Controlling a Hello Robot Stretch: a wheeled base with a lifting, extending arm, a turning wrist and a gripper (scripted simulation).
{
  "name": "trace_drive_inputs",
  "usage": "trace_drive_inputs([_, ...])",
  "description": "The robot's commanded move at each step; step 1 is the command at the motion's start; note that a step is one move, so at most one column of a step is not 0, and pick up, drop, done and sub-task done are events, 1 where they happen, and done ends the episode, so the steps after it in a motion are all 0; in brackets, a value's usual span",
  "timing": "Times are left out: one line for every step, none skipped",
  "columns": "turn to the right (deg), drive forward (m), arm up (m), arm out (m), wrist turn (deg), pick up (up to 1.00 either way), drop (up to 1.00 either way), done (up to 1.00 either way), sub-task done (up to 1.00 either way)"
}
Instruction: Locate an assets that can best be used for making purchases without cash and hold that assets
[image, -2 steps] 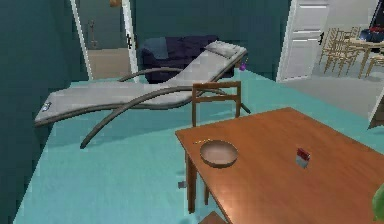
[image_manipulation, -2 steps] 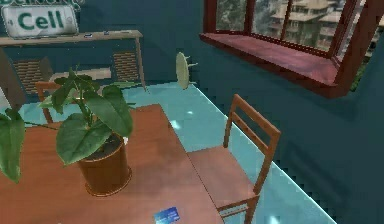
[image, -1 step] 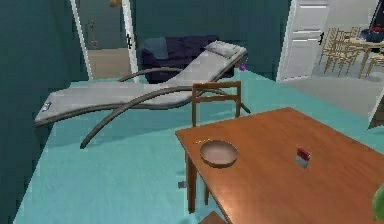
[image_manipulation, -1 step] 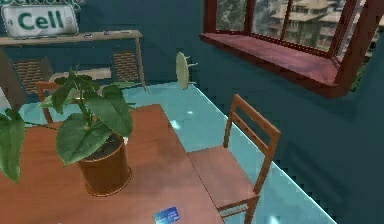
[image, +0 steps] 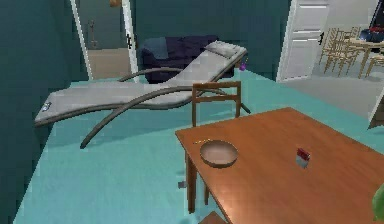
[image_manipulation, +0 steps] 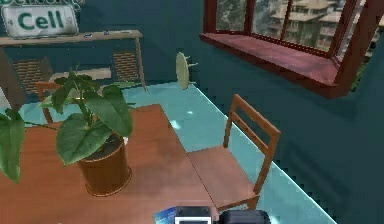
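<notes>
A small red and white thing (image: 303, 157) lies on the wooden table (image: 290, 185) toward the forward view's right; its shape is too small to name. A shallow round bowl (image: 218, 153) sits on the same table to its left. At the arm side view's bottom edge a dark shape with a white square peeks up, which looks like the arm's end with the gripper (image_manipulation: 172, 216) beside it. Its far end cannot be made out, so I cannot tell whether it holds anything.
A grey lounge chair (image: 140, 92) and a dark sofa (image: 175, 55) stand beyond the table, with a wooden chair (image: 215, 100) at its far edge. A potted plant (image_manipulation: 95, 140) stands on the table (image_manipulation: 150, 190). Another chair (image_manipulation: 235, 160) sits below a bay window (image_manipulation: 290, 45).
</notes>
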Motion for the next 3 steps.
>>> trace_drive_inputs([0.0, 0.0, 0.0, 0.12, 0.0, 0.0, 0.0, 0.0, 0.0])
trace_drive_inputs([0.0, 0.0, 0.0, 0.0, 45.0, 0.0, 0.0, 0.0, 0.0])
trace_drive_inputs([0.0, 0.0, 0.0, 0.0, 45.0, 0.0, 0.0, 0.0, 0.0])
